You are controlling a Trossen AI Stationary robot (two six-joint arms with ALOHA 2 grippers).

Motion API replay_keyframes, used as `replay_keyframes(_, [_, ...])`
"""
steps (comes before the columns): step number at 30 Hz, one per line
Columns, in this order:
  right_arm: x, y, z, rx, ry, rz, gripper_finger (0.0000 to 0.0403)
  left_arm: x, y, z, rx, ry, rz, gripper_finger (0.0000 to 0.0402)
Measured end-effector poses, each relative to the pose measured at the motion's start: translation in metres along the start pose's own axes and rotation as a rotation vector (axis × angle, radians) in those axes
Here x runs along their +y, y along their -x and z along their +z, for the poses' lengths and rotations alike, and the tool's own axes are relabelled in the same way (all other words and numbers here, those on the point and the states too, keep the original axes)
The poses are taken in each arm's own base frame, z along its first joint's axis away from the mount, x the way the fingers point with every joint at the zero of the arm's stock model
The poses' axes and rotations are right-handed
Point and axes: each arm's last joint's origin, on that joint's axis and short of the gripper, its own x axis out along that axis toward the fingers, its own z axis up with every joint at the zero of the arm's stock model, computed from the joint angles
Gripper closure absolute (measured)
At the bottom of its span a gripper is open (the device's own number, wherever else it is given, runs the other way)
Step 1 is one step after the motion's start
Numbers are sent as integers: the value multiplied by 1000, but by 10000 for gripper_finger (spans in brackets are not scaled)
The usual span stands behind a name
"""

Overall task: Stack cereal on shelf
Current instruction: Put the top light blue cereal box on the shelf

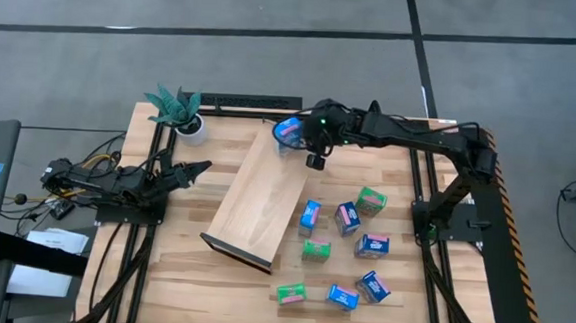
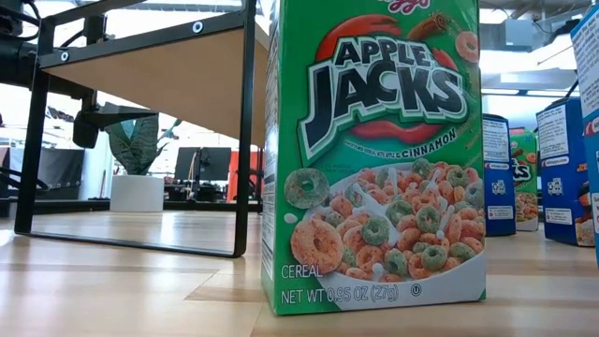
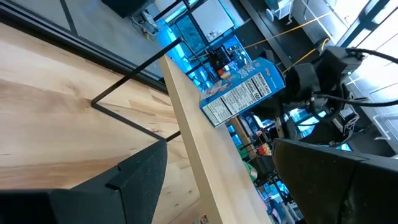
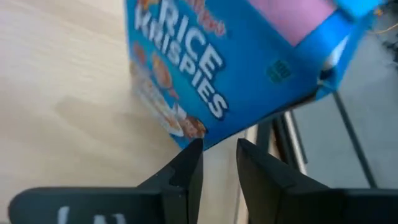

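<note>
1. High view is showing a blue cereal carton (image 1: 288, 131) sitting tilted at the far end of the shelf (image 1: 256, 195), which is lying at a slant across the middle of the slatted table (image 1: 161, 274).
2. Right wrist view is showing that same carton (image 4: 249, 56), printed "Rice Krispies", leaning over the light wood, with one lower corner coming just above the fingertips.
3. The right gripper (image 1: 315, 160) is hanging just beside the carton at the shelf's far end; its fingers (image 4: 186, 168) are standing narrowly apart with a slim gap between them, and nothing is sitting in that gap.
4. The remaining cartons are lying or standing on the table to the right of the shelf: blue ones (image 1: 310, 215) and green ones (image 1: 370, 200) are scattered from the shelf's side toward the near edge, none touching the shelf.
5. Low view is being filled by a green Apple Jacks carton (image 2: 374, 154) standing upright on the table, with the shelf's dark frame (image 2: 245, 131) rising beside it and more cartons behind.
6. The left gripper (image 1: 189, 171) is waiting near the table's left edge with its fingers spread wide, holding nothing, pointing toward the shelf.
7. A potted plant (image 1: 179, 110) is standing at the far left corner, near the left arm.
</note>
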Motion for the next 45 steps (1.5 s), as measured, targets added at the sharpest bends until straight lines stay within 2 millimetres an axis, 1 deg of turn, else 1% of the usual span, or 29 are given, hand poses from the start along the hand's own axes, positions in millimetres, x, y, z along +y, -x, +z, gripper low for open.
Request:
replay_keyframes(8, [-11, 0, 7, -95, -2, -52, 282, 1, 0, -1, 7, -12, 10, 122])
replay_keyframes(11, [-12, 1, 11, -131, -8, -64, 282, 1, 0, -1, 7, -12, 10, 122])
replay_keyframes(15, [-12, 1, 11, -130, -6, -70, 282, 1, 0, -1, 8, -10, 10, 122])
replay_keyframes(16, [-12, 3, 10, -124, -9, -68, 282, 1, 0, -1, 8, -11, 11, 122])
replay_keyframes(18, [-12, 14, 8, -102, -23, -62, 282, 1, 0, -1, 8, -10, 10, 122])
replay_keyframes(21, [-11, 30, 6, -69, -91, -49, 282, 1, 0, -1, 8, -11, 11, 122])
replay_keyframes(23, [-8, 32, 5, -58, -118, -29, 283, 2, 0, -1, 11, -18, 15, 122])
replay_keyframes(25, [-3, 29, 3, -54, -129, -15, 287, 2, 0, -2, 11, -23, 20, 122])
replay_keyframes(27, [4, 23, 2, -95, -149, 9, 296, 3, 0, -2, 5, -25, 26, 122])
replay_keyframes(33, [28, 0, -18, -138, -187, 28, 326, 3, 0, -2, 5, -25, 27, 122])
replay_keyframes(39, [31, -7, -21, -240, -197, -2, 349, 3, 0, -1, -3, -24, 32, 122])
replay_keyframes(45, [25, -13, -20, -273, -210, -24, 363, 3, 0, -1, -3, -23, 33, 122])
